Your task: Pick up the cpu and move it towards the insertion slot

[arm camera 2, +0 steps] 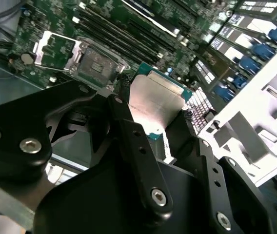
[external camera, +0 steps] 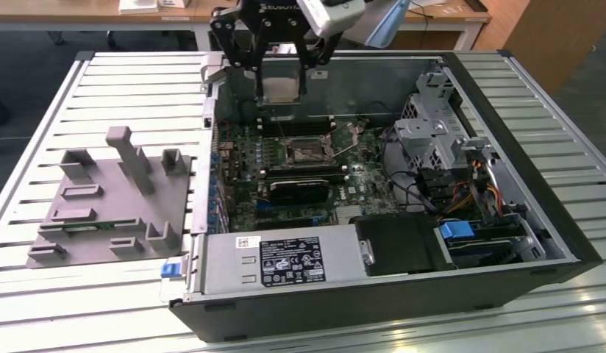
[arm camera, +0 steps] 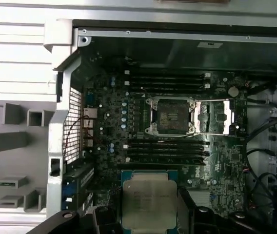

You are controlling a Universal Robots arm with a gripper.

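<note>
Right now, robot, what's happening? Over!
Gripper shut on cpu, held above the open case. Insertion slot open, lid flipped aside. Nothing in the way.

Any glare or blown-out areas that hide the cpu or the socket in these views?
Second wrist view: glare on the cpu lid, and the grey tray is washed out. First wrist view: even light, insertion slot clear. Exterior view: cpu readable in the hand.

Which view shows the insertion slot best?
First wrist view: the insertion slot faces the camera squarely, unobstructed, frame open. The second wrist view shows it obliquely beyond the held cpu; the exterior view shows it small.
</note>
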